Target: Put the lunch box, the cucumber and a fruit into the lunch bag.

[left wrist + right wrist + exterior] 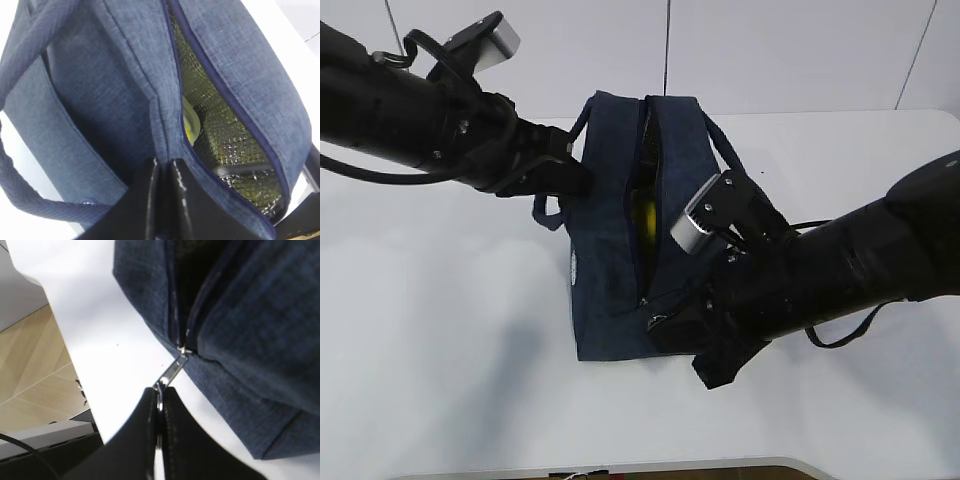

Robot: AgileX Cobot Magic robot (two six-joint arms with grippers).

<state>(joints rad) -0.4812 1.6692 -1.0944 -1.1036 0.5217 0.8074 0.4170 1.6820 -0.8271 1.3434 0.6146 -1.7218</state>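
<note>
The navy lunch bag [610,250] lies in the middle of the white table with its top zipper open. The yellow fruit [645,218] shows through the slit, and in the left wrist view [190,134] beside a pale lid edge that may be the lunch box. The cucumber is hidden. My left gripper [582,180] is shut on the bag's fabric on the left side of the zipper [164,162]. My right gripper [665,325] is shut on the silver ring pull [161,388] at the near end of the zipper, with the silver slider [176,365] just above it.
The white table [440,330] lies all round the bag. Its front edge [620,468] is close below the right arm. A loop handle [548,212] lies under the left gripper. A black strap or cable [840,335] hangs by the right arm. Wooden floor [30,360] shows beyond the table edge.
</note>
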